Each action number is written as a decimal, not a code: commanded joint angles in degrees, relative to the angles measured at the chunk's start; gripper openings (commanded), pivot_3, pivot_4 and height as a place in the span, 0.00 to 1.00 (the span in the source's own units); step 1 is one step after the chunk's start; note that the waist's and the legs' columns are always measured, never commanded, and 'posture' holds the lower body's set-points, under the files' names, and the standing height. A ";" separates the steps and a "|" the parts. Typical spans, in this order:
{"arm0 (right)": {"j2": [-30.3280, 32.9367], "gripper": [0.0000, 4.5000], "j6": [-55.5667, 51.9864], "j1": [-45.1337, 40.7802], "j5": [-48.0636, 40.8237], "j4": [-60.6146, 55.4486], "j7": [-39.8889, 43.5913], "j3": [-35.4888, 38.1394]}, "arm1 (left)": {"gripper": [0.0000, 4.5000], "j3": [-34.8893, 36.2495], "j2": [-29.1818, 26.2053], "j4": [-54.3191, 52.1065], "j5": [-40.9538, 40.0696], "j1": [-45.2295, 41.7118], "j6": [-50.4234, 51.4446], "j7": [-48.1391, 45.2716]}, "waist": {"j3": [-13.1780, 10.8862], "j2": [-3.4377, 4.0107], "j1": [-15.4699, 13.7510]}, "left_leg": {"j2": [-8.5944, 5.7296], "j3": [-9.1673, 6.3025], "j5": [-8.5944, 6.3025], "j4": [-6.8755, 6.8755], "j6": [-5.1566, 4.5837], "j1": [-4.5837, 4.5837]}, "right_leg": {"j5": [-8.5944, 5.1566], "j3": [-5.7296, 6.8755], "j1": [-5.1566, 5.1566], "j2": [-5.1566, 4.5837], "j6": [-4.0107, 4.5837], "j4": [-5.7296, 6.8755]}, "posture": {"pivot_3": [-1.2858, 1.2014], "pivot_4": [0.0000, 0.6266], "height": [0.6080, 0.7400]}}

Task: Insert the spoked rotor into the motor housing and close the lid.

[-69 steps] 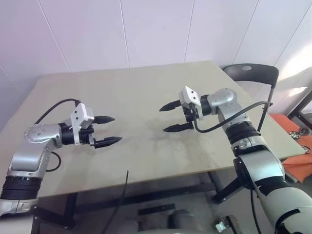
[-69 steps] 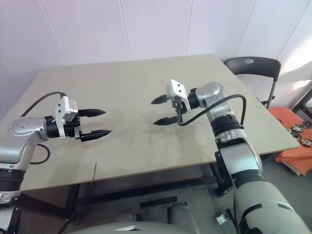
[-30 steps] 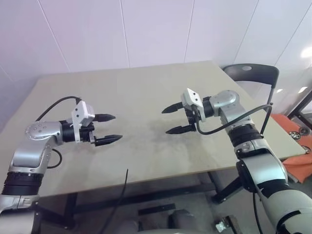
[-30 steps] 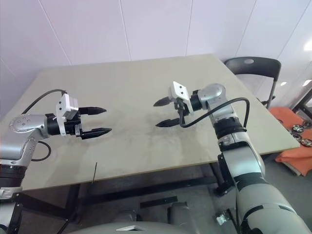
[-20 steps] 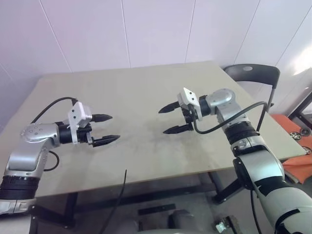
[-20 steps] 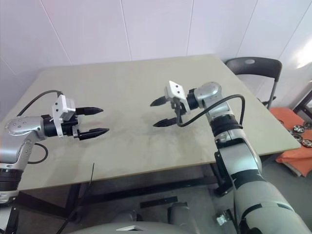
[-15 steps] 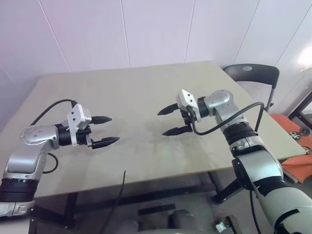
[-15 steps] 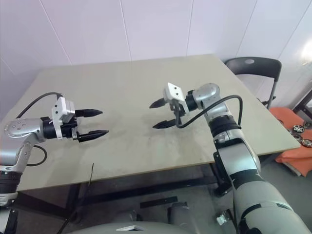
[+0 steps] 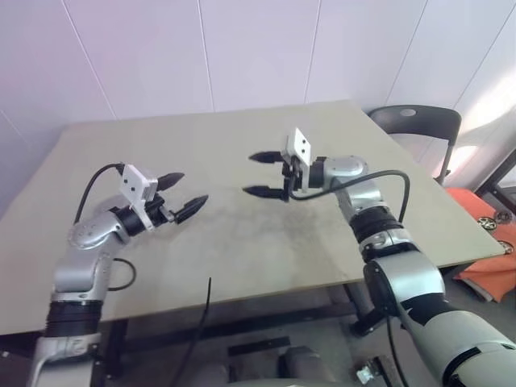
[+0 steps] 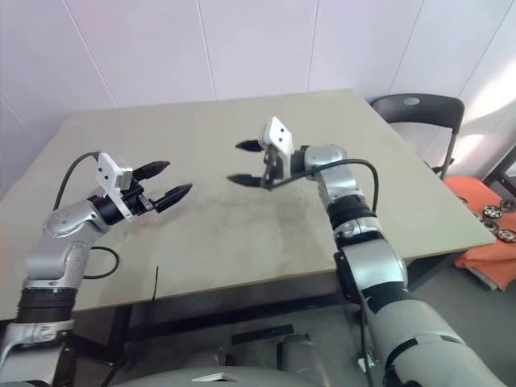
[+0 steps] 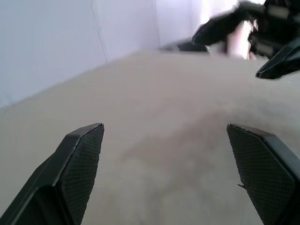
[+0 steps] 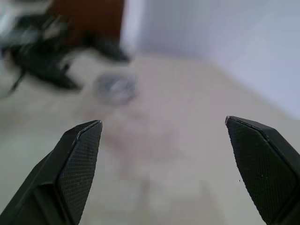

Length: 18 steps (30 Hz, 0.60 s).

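The spoked rotor, the motor housing and the lid are out of view. Over the left part of the beige table [image 9: 242,266] my left gripper [image 9: 188,189] hangs open with nothing between its fingers, pointing toward the middle. My right gripper [image 9: 251,174] hovers over the table's centre, open and empty, aimed to the left at the other one. A short gap of bare tabletop separates the two. The left wrist view has its own open gripper [image 11: 164,129] and the right gripper's dark fingers [image 11: 276,61] beyond. The right wrist view has its open gripper [image 12: 162,122] and a blurred grey round patch [image 12: 115,88] on the table.
A dark chair [image 9: 415,121] stands off the table's far right corner. Beside it on the floor lies an orange thing [image 10: 484,242] with small dark round pieces [image 10: 492,211] on it. White wall panels run behind the table. A black cable [image 9: 201,322] hangs at the near edge.
Both grippers have turned somewhat. The right one has moved left and farther over the table; the left one has turned toward the table's far side. Both stay open.
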<state>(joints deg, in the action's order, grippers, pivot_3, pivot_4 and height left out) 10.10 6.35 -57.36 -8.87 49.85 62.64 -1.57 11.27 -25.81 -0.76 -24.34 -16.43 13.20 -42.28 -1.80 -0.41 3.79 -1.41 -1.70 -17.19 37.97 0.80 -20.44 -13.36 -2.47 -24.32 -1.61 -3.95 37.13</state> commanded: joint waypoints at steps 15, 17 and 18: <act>-8.44 0.99 -2.60 7.22 2.24 -11.53 -30.33 2.07 | 0.99 9.34 16.62 -10.17 -6.62 -3.73 1.28 31.09 | 0.05 -0.08 -0.61 | -0.03 0.01 0.01 0.04 0.00 0.01 | 0.00 0.00 0.01 0.07 -0.01 0.03 | 0.52 0.00 1.00; -8.49 0.99 -4.06 6.98 1.99 -10.66 -33.43 3.14 | 0.99 9.32 17.35 -11.54 -5.98 -2.38 0.78 32.42 | 0.05 -0.09 -0.75 | -0.03 0.02 0.01 0.04 0.00 0.00 | 0.00 0.00 0.01 0.08 -0.01 0.01 | 0.52 0.00 1.00; -8.33 0.99 -4.11 7.13 2.47 -10.38 -34.30 3.00 | 0.99 9.17 17.69 -12.16 -5.78 -1.48 0.56 32.80 | 0.06 -0.09 -0.84 | -0.03 0.02 0.01 0.04 0.00 -0.02 | 0.00 0.00 0.01 0.08 -0.01 0.01 | 0.52 0.00 1.00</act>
<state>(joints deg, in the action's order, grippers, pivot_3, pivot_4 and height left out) 1.67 2.26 -49.30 -6.43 40.28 30.42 0.61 20.20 -8.38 -9.78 -30.45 -18.15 15.25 -10.50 -1.74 -0.50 2.95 -1.45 -1.67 -17.18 38.00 0.79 -20.46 -13.36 -2.48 -24.31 -1.54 -3.96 37.12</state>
